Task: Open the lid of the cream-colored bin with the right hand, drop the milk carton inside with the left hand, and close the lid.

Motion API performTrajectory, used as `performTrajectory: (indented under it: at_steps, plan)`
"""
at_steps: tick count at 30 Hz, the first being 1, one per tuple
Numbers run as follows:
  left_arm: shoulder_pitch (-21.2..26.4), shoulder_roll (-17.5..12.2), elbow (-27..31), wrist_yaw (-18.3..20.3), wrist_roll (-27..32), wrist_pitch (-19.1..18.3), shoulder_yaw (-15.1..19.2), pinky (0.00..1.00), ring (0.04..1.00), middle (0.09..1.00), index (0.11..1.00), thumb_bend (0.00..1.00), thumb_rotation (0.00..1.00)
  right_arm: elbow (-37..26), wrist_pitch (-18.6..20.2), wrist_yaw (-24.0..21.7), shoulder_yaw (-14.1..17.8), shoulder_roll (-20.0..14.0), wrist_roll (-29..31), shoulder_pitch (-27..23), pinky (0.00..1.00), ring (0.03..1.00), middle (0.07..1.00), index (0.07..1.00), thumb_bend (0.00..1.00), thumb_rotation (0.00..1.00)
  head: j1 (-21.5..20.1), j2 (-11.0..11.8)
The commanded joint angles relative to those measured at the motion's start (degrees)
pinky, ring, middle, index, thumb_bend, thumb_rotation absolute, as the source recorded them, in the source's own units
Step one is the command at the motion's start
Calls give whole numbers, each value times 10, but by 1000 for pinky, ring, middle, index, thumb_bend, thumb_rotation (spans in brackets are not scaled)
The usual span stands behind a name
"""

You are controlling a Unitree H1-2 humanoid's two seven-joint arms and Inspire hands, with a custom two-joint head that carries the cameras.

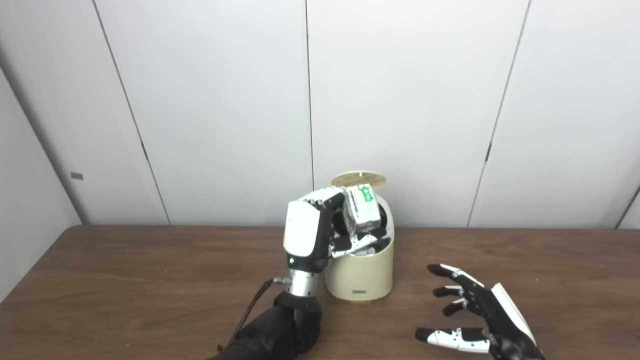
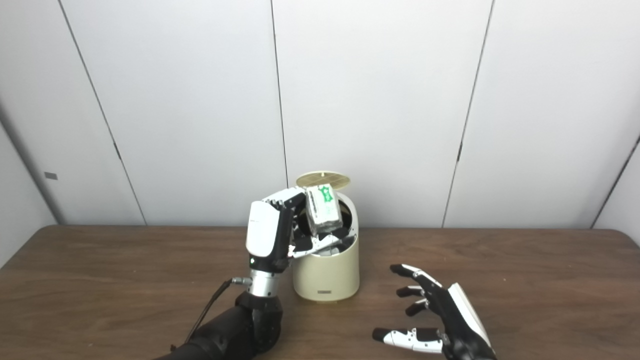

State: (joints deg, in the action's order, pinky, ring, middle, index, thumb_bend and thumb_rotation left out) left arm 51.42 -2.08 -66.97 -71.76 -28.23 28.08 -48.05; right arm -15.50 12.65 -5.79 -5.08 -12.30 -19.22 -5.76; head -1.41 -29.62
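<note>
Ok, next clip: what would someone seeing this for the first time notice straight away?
The white-and-black left hand holds a white milk carton with green print over the mouth of the cream-colored round bin at mid-table, its lid raised behind. The right hand is open, fingers spread, right of the bin.

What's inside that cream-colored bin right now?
The bin stands open, lid up. The left hand holds the milk carton at its mouth, not yet dropped. Hand and carton hide the interior, so its contents cannot be seen.
</note>
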Motion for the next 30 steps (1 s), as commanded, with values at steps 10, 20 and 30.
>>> performTrajectory:
  at_steps: [10,20,30]
  plan:
    - [-16,-19,-13,73,23,-12,-3,478,471,488,487,503,0,-16,-27,6,1,-5,-2,-11,542,720,854,786,636,195,0,-1]
    - [-12,-23,-41,102,10,-12,24,497,547,502,487,518,0,-21,-26,4,2,-8,0,-13,552,728,862,787,628,186,3,-1]
    - [-17,-23,-49,101,-30,-12,52,737,819,859,883,831,241,-23,-26,4,1,-6,0,-14,547,720,859,787,630,174,4,-2]
